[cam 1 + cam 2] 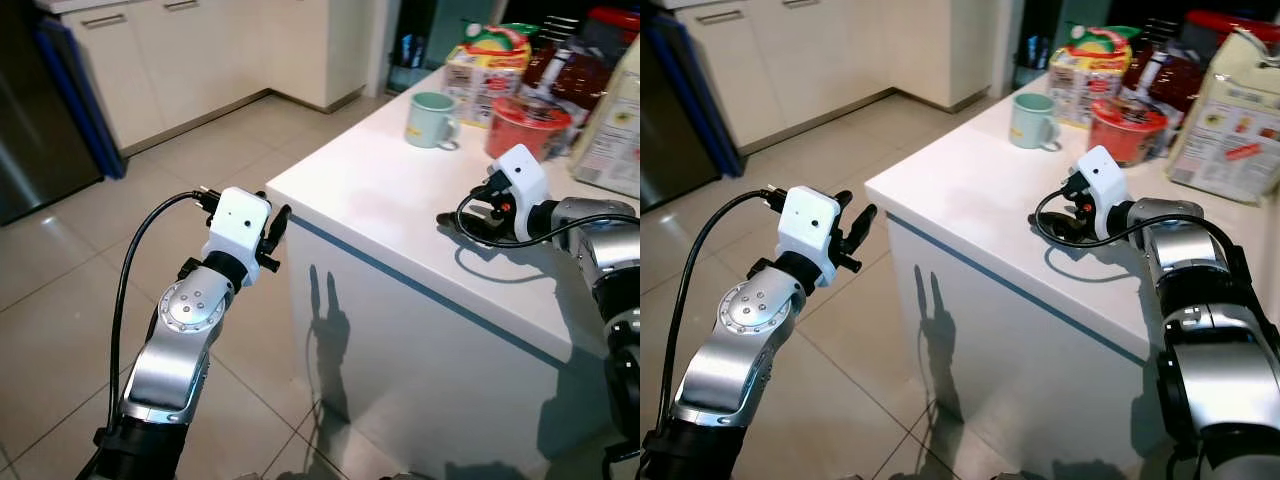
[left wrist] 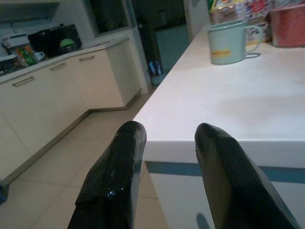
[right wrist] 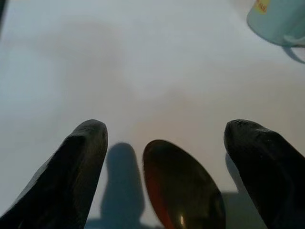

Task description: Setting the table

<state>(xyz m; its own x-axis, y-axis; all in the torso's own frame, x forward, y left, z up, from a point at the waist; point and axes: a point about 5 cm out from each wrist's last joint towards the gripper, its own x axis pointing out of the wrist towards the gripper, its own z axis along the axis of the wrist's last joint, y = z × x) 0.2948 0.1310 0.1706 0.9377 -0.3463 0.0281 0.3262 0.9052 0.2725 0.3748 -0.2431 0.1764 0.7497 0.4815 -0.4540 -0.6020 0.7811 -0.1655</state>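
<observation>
My left gripper [image 1: 277, 237], lower left of frame, hovers beside the white table [image 1: 380, 200] corner, fingers apart, empty. At upper centre stands a pale green mug [image 1: 432, 119]; packaging labels behind it are unreadable. My right gripper [image 3: 164, 138] rests spread on the tabletop, a dark spoon [image 3: 183, 188] lying between its fingers.

Left arm raised, left end effector [image 2: 164, 157] and right end effector [image 3: 164, 152] spread.
</observation>
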